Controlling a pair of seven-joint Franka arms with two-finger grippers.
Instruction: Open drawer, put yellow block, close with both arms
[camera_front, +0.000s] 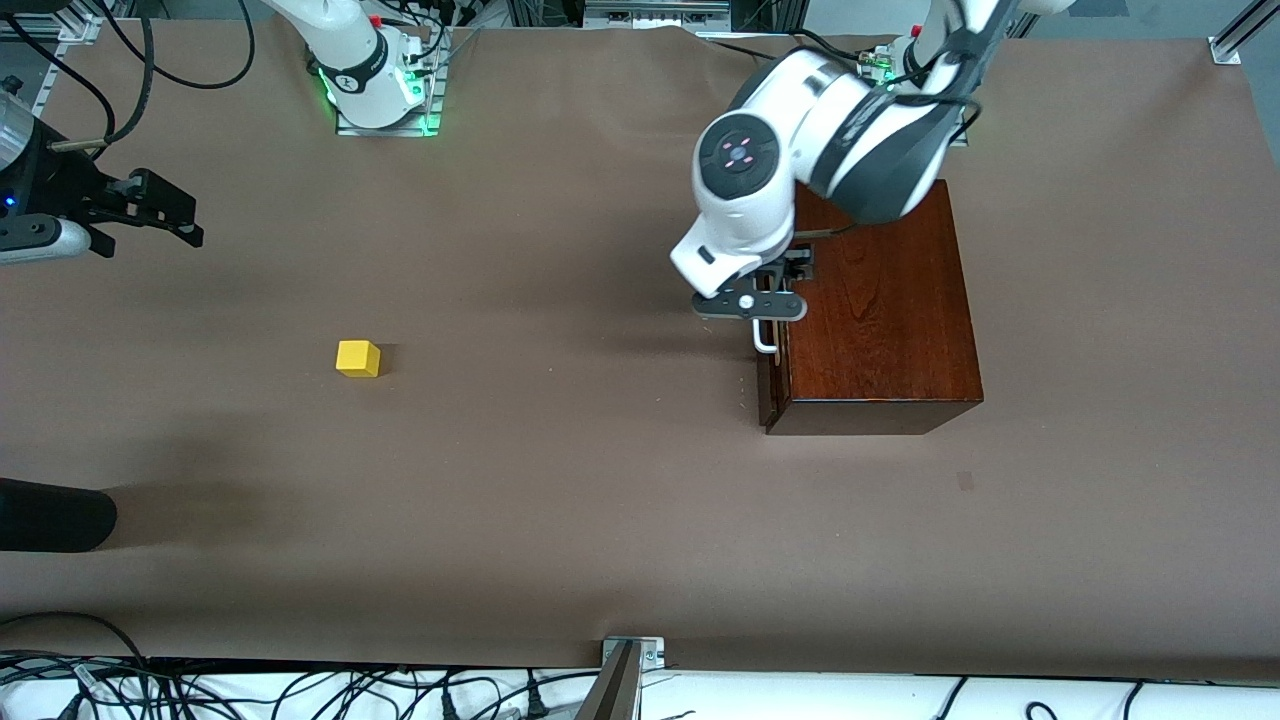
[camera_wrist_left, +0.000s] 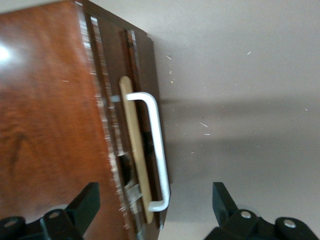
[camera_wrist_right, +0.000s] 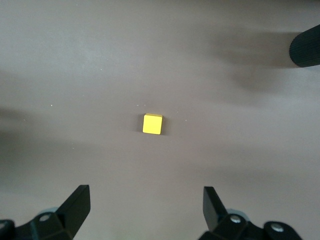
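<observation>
The left arm comes from its base at the table's edge and bends down steeply, its big white elbow joint over the mahogany box. Its wrist points down at the box's front edge, so the left gripper hangs just over the drawer front. In the left wrist view the fingers stand wide apart: one is over the glossy box top, the other over the bare table in front of the drawer. The white bar handle lies between the jaws and below them, nearer to the finger on the box side, and neither finger touches it. The drawer is shut, its dark front flush with the box and only a narrow pale wooden strip showing beneath the handle.

The right arm rises from its base and leaves the front view; its right gripper shows at the view's edge, held up over the table at the right arm's end. Its fingers are spread wide and hold nothing.

The yellow block sits alone on the table, well apart from the box. In the right wrist view it lies ahead of the open jaws, about centred between them and clear of both fingertips. A dark rounded object sits at the table's edge, nearer to the front camera than the block.
</observation>
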